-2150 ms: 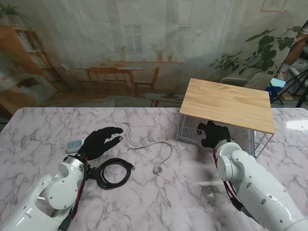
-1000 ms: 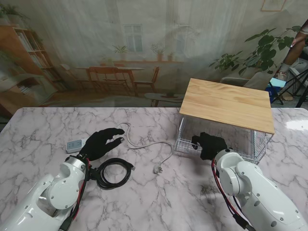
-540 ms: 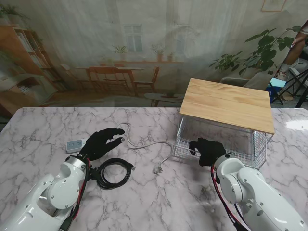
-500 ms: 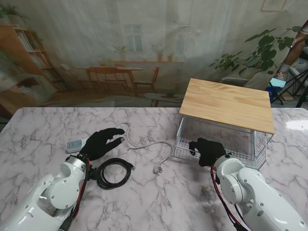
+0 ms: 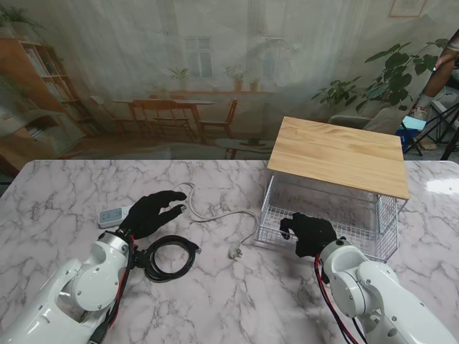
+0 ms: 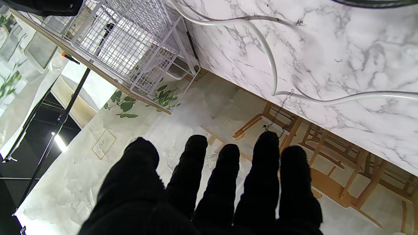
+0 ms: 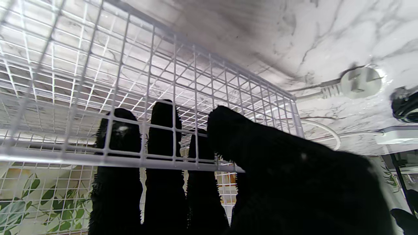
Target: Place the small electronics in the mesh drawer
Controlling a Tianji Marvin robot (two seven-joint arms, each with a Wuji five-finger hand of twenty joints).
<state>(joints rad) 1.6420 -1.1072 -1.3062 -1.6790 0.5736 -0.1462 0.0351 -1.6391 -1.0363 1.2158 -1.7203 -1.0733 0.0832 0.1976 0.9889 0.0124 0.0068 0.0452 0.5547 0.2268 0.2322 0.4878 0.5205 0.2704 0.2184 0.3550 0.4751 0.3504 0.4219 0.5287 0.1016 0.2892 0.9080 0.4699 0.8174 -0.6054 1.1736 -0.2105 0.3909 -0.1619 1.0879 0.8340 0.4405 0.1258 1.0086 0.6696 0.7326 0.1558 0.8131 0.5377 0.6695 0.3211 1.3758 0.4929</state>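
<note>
Four right hand (image 5: 310,233) fingers (image 7: 162,130) hook the mesh drawer (image 5: 326,215) front rim, clamped. Left hand (image 5: 148,212) fingers (image 6: 264,169) hover apart over bare marble surface (image 5: 64,193).

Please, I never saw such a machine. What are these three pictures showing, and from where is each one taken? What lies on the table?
This is a two-armed robot with black five-finger hands. The wide picture looks down from its stand; the other two come from cameras on each wrist and appear upside down.

The right robot hand has hooked its fingers over the front rim of the mesh drawer, which sits pulled out under a wooden top. The left robot hand is open, holding nothing.

On the marble table lie a white cable with plug, a coiled black cable and a small white device.
</note>
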